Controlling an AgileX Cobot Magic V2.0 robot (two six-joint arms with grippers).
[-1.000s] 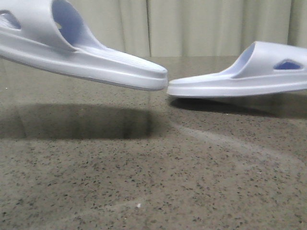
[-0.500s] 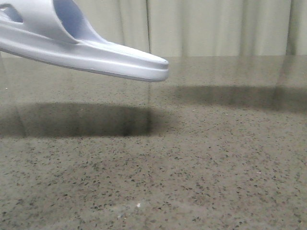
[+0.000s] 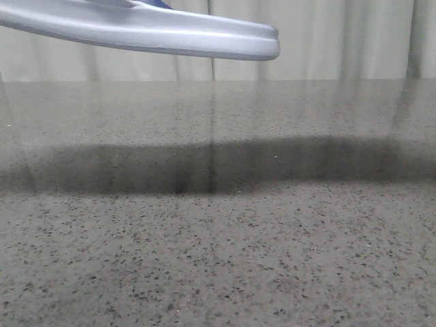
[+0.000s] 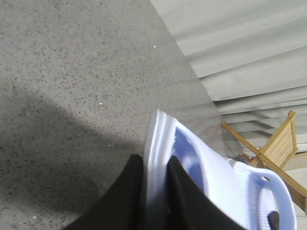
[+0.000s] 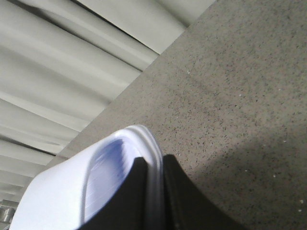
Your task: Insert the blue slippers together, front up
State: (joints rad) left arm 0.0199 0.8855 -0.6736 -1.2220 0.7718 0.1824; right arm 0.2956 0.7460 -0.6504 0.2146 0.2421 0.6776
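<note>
One pale blue slipper (image 3: 157, 30) hangs high over the table at the top left of the front view, only its sole edge and heel end showing. In the left wrist view my left gripper (image 4: 154, 167) is shut on the edge of that blue slipper (image 4: 216, 177), black fingers either side of its rim. The other blue slipper (image 5: 72, 191) shows only in the right wrist view, where my right gripper (image 5: 153, 165) is shut on its rim above the table. Neither gripper appears in the front view.
The speckled stone table (image 3: 218, 238) carries a long dark shadow across its middle. Pale curtains (image 3: 327, 41) hang behind it. A wooden frame (image 4: 273, 148) stands beyond the table edge in the left wrist view.
Both slippers have risen. The right one left the front view earlier; the left one has climbed to the top edge and levelled out, its end further right.
</note>
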